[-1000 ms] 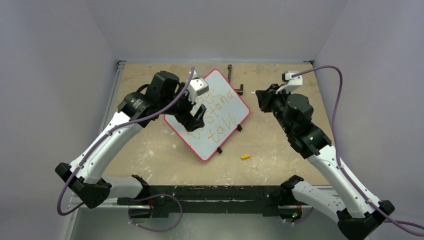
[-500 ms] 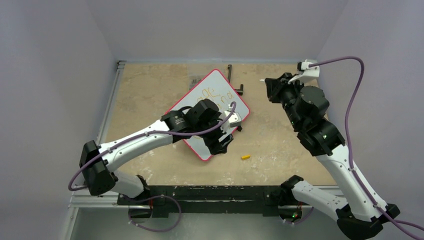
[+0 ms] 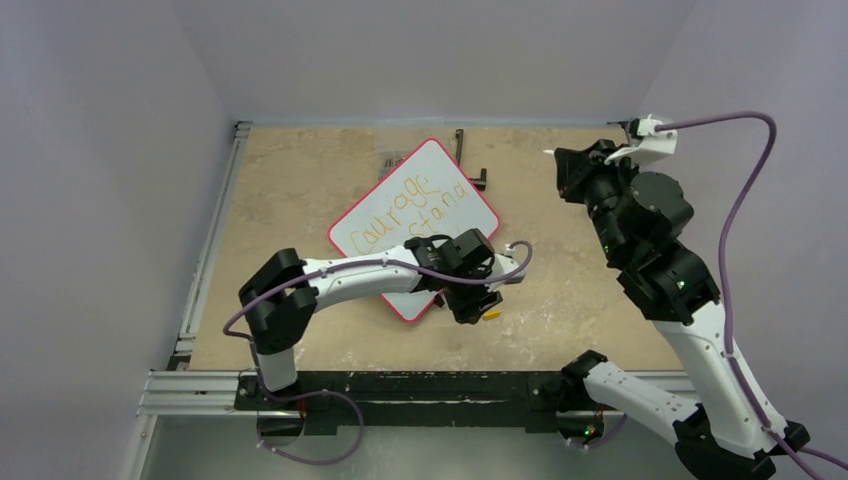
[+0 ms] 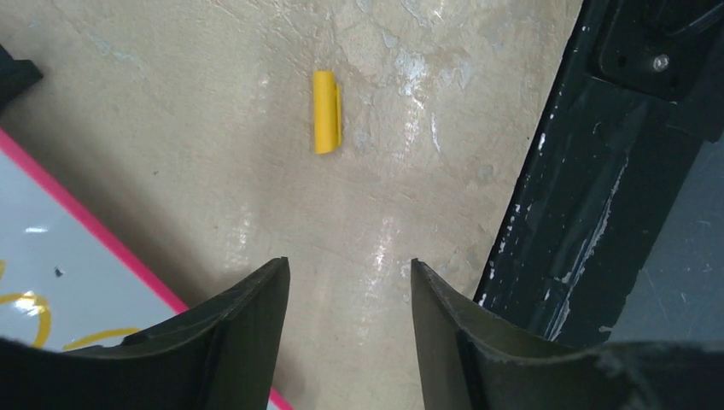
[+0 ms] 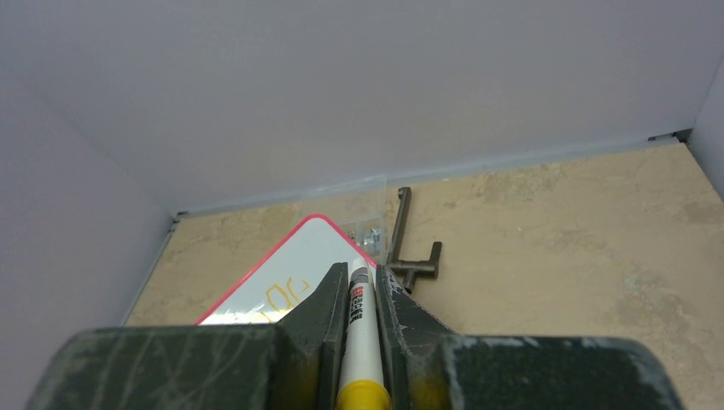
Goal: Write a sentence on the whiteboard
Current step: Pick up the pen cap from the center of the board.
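The whiteboard (image 3: 436, 162) lies tilted like a diamond mid-table, red-pink rim around a pale face. Orange-yellow lettering, the sentence (image 3: 396, 210), reads "courage" and "stand"; my left arm covers the lower lines. My left gripper (image 3: 480, 306) hangs open just off the board's near corner (image 4: 77, 290), over bare table (image 4: 350, 273). A small yellow marker cap (image 4: 325, 112) lies a little ahead of its fingertips, touching nothing. My right gripper (image 3: 568, 168) is raised at the back right, shut on a white marker (image 5: 360, 329) with a yellow band, tip pointing toward the board (image 5: 286, 275).
A black L-shaped bracket (image 3: 470, 165) and a small clear bag of screws (image 5: 367, 231) lie behind the board. The black base rail (image 4: 589, 196) runs along the table's near edge, right beside the left gripper. Walls close in the table on three sides.
My left arm swung from the board's middle across it to its near corner by the yellow cap, jaws narrowing. The right arm lifted back and to the right with the marker.
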Controlling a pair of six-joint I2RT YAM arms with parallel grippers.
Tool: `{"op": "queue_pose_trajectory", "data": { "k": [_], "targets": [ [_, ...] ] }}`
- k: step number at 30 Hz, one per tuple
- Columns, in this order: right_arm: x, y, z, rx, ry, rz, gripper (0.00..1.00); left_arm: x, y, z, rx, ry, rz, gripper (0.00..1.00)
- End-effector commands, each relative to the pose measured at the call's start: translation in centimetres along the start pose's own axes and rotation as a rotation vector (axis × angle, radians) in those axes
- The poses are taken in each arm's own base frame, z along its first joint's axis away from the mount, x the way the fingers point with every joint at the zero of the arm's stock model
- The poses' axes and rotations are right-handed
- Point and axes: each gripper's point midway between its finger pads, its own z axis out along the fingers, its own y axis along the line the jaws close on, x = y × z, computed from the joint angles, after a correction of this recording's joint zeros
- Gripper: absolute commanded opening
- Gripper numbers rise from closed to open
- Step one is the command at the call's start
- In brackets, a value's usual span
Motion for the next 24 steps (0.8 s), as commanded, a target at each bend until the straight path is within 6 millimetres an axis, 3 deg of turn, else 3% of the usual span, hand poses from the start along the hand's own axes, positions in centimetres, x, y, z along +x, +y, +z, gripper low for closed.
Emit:
{"op": "queue_pose_trajectory", "data": {
  "k": [1, 11, 24],
  "targets": [
    [-4.8, -0.7, -2.1, 0.025, -0.121, 0.025, 0.00, -3.7, 0.3, 1.2, -0.035, -0.080, 0.013, 0.50],
    [-5.8, -0.5, -2.5, 0.016, -0.134, 0.000, 0.00, -4.3, 0.7, 5.2, -0.047, -0.038, -0.032, 0.42],
    [-5.3, -0.1, -1.9, 0.004, -0.118, 0.001, 0.00, -1.4, 0.6, 8.3, -0.067, 0.061, -0.038, 0.31]
  ]
}}
